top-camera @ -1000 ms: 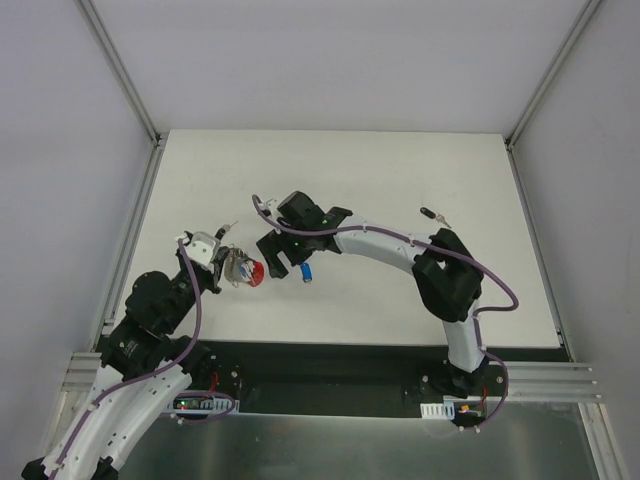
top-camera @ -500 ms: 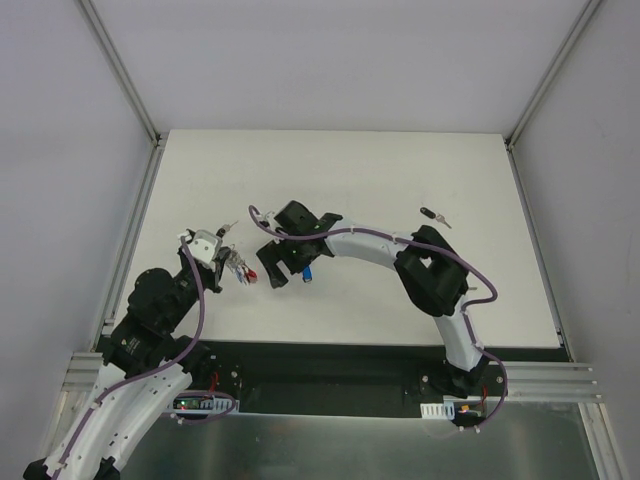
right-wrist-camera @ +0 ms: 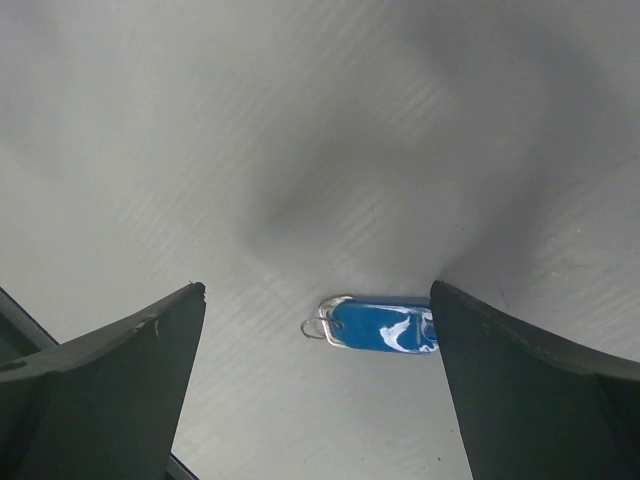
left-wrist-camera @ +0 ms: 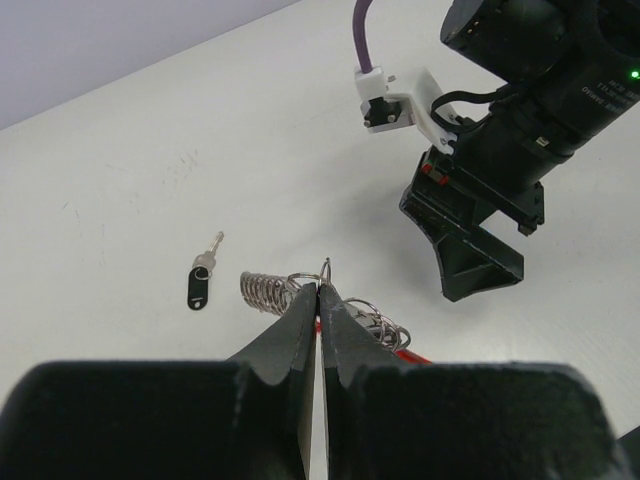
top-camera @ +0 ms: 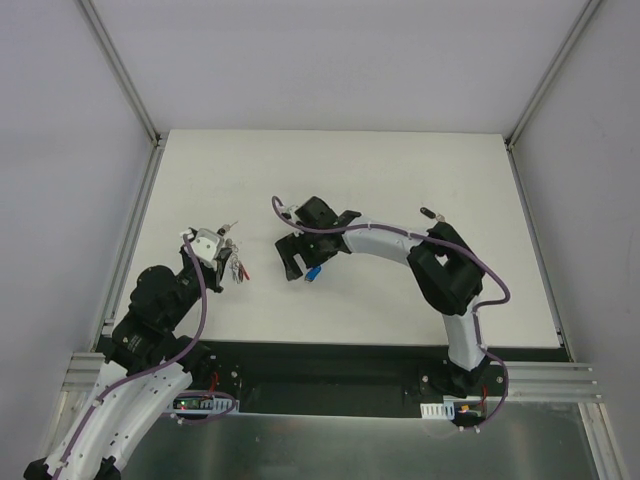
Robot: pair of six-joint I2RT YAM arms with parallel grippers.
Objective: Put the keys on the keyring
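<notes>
The right jaws have shifted rightward, spread over the blue key [right-wrist-camera: 385, 328]; left jaws pinch the keyring [left-wrist-camera: 265, 292].

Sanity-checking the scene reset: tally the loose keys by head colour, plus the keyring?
Blue: 1, the blue key
Black: 2, the near-left black key and the far-right black key
Keyring: 1, the keyring
Total: 4 (3 loose keys, 1 keyring)

Blue-headed key [right-wrist-camera: 385, 328] lying flat; keyring [left-wrist-camera: 375, 323], silver chain, red band, pinched in left claw [left-wrist-camera: 320, 292]; black-headed key [left-wrist-camera: 200, 286] nearby.
</notes>
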